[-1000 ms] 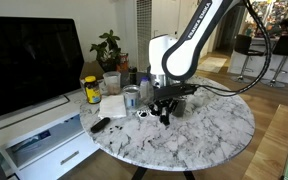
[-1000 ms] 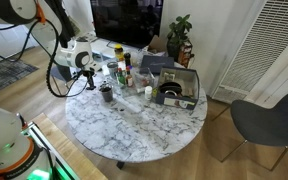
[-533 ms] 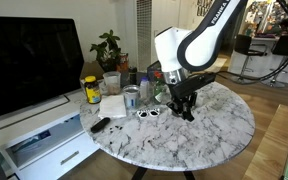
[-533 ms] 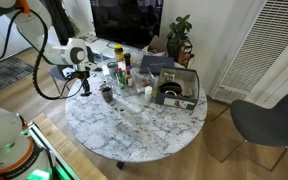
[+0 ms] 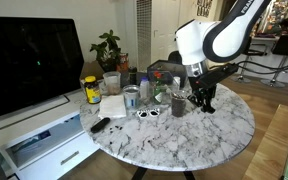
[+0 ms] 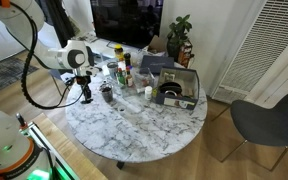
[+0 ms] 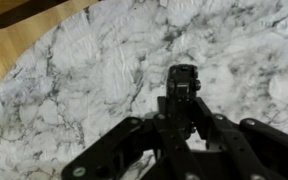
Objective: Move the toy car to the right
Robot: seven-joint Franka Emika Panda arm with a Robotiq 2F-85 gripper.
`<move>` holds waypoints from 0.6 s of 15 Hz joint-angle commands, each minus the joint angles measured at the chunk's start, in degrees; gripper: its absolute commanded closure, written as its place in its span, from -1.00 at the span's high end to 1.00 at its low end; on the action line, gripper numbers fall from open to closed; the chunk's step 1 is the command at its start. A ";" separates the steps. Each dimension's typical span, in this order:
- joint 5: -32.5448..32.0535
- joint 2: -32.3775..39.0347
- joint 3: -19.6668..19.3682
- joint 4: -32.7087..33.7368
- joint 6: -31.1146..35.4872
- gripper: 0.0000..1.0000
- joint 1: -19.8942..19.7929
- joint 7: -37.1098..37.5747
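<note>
My gripper (image 7: 182, 128) is shut on the small black toy car (image 7: 182, 82); the car sticks out between the two black fingers above the white marble table (image 7: 74, 70). In both exterior views the gripper (image 5: 203, 101) (image 6: 85, 96) hangs just above the round table top (image 5: 229, 130) (image 6: 134, 130), near its edge. In those views the car is too small and dark to tell apart from the fingers.
Clutter stands at the table's far side: a yellow jar (image 5: 91, 90), a white cup (image 5: 131, 97), sunglasses (image 5: 150, 113), a black remote (image 5: 100, 125), a greenish glass (image 5: 178, 101), a box (image 6: 176, 88). A dark screen (image 5: 29, 55) and a chair (image 6: 269, 120) stand beside the table.
The arm has swung to the right across the table in an exterior view, away from the clutter, with the toy car still held in the shut gripper.
</note>
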 commanded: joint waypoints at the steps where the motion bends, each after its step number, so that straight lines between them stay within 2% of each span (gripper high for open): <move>1: -2.75 -8.92 -0.53 -8.82 5.37 -0.85 -5.91 -4.64; 4: -2.30 -13.25 -2.02 -12.14 11.56 -0.85 -11.27 -9.60; 6: 3.27 -14.99 -3.04 -13.24 16.84 -0.85 -14.66 -14.93; 7: -0.08 -11.18 -0.81 -9.96 12.88 -0.42 -13.62 -10.56; 9: 1.81 -12.95 -1.52 -10.93 15.12 -0.42 -16.07 -13.85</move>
